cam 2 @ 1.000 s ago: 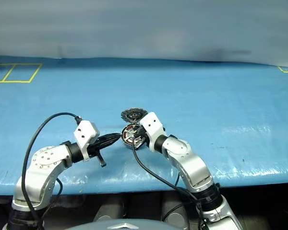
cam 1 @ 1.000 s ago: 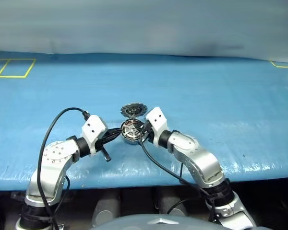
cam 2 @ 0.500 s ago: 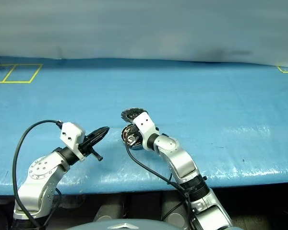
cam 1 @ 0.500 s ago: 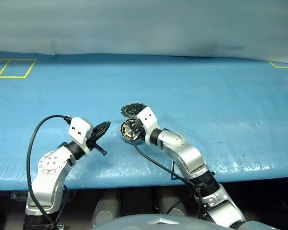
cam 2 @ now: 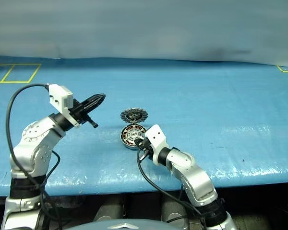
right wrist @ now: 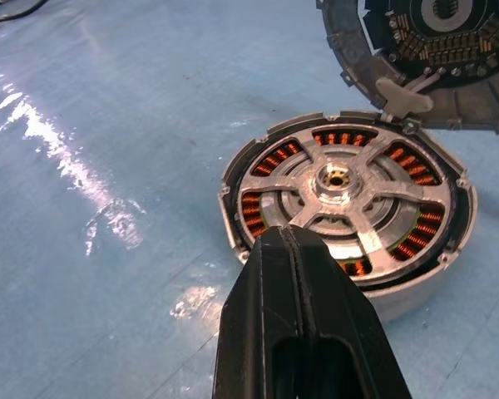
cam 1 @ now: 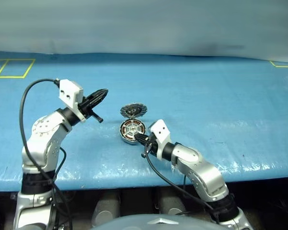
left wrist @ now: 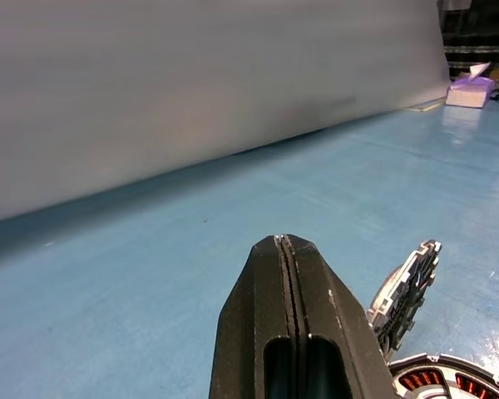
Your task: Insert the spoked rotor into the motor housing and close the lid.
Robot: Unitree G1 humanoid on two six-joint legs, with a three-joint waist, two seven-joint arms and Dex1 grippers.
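Note:
The motor housing [cam 1: 132, 131] lies on the blue table [cam 1: 216, 100], showing copper windings. The silver spoked rotor [right wrist: 347, 202] sits inside the housing [right wrist: 418, 288], flat over the windings. The lid [cam 1: 133, 110] stands swung open behind the housing on its hinge, its toothed inner face [right wrist: 428, 50] toward me. My right gripper [cam 1: 136, 138] is shut and empty, its tip over the housing's near right part. My left gripper [cam 1: 104, 91] is shut and empty too, raised above the table to the left of the lid [left wrist: 406, 288].
Yellow tape squares [cam 1: 12, 68] mark the table's far left, and another yellow line [cam 1: 281, 64] the far right. A grey wall runs behind the table. The table's front edge [cam 1: 134, 179] lies close below the right arm. A small purple and white box [left wrist: 470, 90] lies far off.
My left gripper has lifted off the housing's left side and risen away to the left. My right gripper has shifted a little toward the front edge, leaving most of the rotor uncovered.

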